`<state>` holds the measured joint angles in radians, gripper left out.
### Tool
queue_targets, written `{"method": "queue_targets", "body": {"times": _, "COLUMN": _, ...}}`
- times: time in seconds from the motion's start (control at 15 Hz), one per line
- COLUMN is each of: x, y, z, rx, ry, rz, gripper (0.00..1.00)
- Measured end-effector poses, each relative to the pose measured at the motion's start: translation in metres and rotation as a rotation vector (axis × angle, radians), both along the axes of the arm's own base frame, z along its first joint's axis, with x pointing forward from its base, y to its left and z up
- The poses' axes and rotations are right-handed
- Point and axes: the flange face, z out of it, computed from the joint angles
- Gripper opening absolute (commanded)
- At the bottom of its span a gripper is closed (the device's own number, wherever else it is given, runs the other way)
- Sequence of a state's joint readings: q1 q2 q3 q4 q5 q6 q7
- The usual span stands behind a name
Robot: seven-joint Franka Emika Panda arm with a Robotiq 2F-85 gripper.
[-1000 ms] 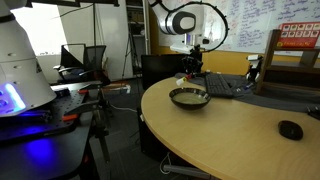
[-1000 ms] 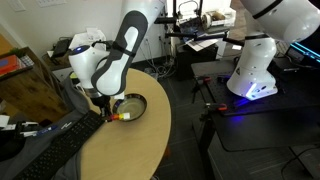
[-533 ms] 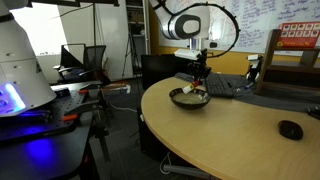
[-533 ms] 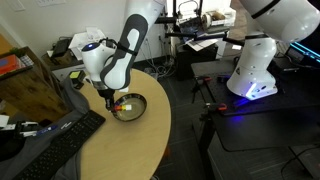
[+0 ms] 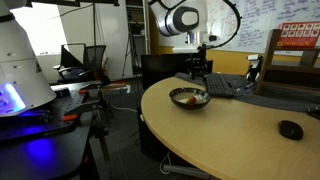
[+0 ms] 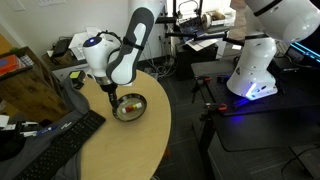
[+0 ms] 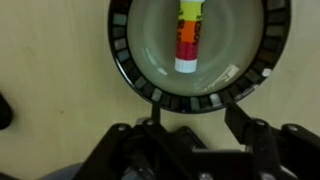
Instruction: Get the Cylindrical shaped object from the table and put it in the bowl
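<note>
The cylindrical object (image 7: 188,38) is a short stick with yellow, orange, red and white bands. It lies flat inside the bowl (image 7: 135,75), on the pale floor, free of any grip. The bowl (image 5: 189,97) (image 6: 130,107) is dark outside and sits near the curved edge of the light wood table (image 5: 230,135) (image 6: 120,150). In the wrist view my gripper (image 7: 192,105) hangs above the bowl's near rim, open, with nothing between its black fingers (image 7: 238,95). In both exterior views the gripper (image 5: 200,70) (image 6: 110,94) stands a little above the bowl.
A black keyboard (image 5: 232,85) (image 6: 60,140) lies beside the bowl. A small black mouse (image 5: 290,129) rests further along the table. A wooden rack (image 5: 290,65) stands behind the keyboard. Off the table are chairs and a white machine (image 6: 255,55) with blue light.
The gripper moved across over the bowl shut on the stick, then opened and rose a little. The stick now lies loose in the bowl.
</note>
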<state>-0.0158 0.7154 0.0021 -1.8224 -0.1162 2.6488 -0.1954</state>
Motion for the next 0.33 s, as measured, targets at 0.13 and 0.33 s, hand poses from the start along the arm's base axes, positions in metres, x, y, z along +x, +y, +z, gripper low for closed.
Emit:
{"method": "queue_targets", "body": {"times": 0.13, "x": -0.012, "y": 0.007, "z": 0.032, "rx": -0.003, "ry": 0.058, "rz": -0.004, "gripper": 1.0}}
{"method": "queue_targets", "body": {"times": 0.33, "x": -0.038, "y": 0.0, "z": 0.089, "rx": -0.026, "ry": 0.199, "rz": -0.049, "gripper": 1.0}}
